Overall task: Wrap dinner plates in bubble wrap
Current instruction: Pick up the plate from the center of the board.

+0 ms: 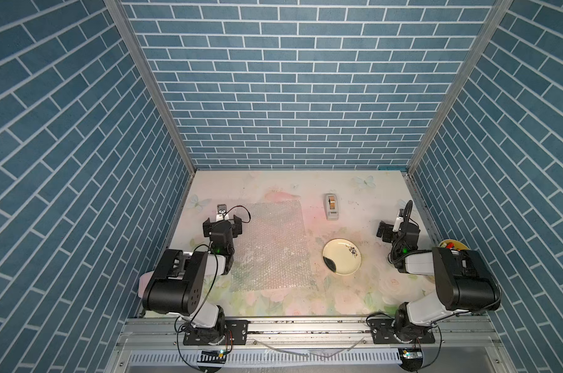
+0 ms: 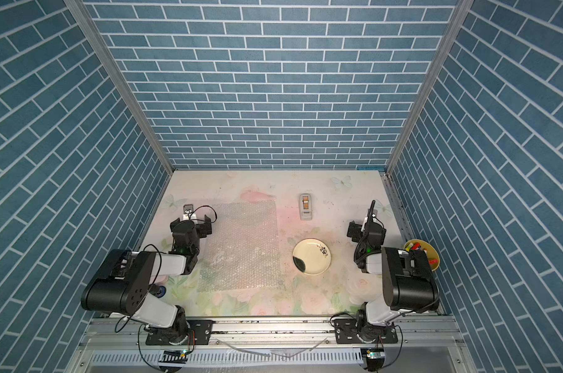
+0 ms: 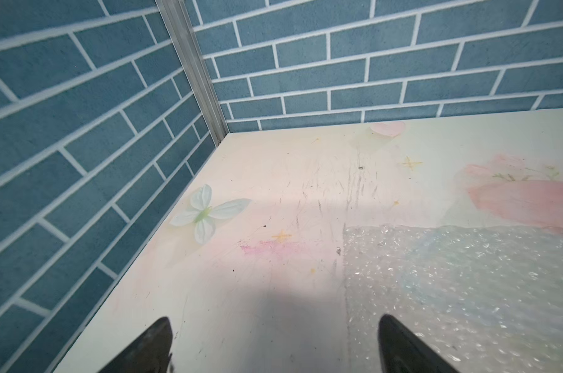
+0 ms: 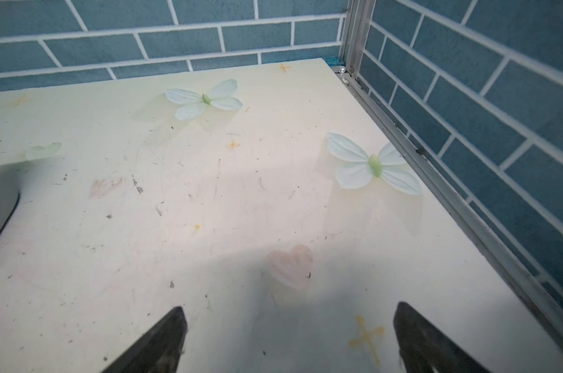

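Left gripper [image 3: 273,323] and right gripper [image 4: 291,310] both gape wide, holding nothing.
The right arm hides most of the yellow bucket [image 1: 455,244]. The glossy round cream plate [image 1: 341,256] lies just beside the flat, glinting bubble wrap [image 1: 273,245], right of it on the floral table [image 1: 354,300].

Both top views look steeply down from high over the near edge, sharing the whole table [image 1: 364,206]. Wrist views sit low and close, facing the far left and far right corners.
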Tool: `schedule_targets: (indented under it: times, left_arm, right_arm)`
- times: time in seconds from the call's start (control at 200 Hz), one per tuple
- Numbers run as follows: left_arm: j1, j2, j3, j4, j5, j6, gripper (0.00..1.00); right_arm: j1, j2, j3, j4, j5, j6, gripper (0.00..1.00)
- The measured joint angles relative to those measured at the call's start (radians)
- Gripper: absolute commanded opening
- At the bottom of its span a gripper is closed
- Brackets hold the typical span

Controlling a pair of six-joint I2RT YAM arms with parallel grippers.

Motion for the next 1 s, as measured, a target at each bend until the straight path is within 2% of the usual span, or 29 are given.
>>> schedule_targets:
  times: [0.31, 0.66, 1.0]
  left_arm:
    - [0.0, 0.0, 0.0, 0.0, 0.001, 0.0, 0.99]
    - [0.037, 0.0, 0.0, -0.016, 0.076, -0.011, 1.0]
    - [0.026, -0.006, 0.004, -0.039, 0.066, -0.012, 1.0]
  right_arm:
    - [-0.002, 0.0, 0.005, 0.003, -0.015, -0.001, 0.99]
    - [-0.002, 0.0, 0.005, 0.003, -0.021, -0.001, 0.99]
    - [0.009, -0.009, 0.007, -0.017, -0.005, -0.002, 0.99]
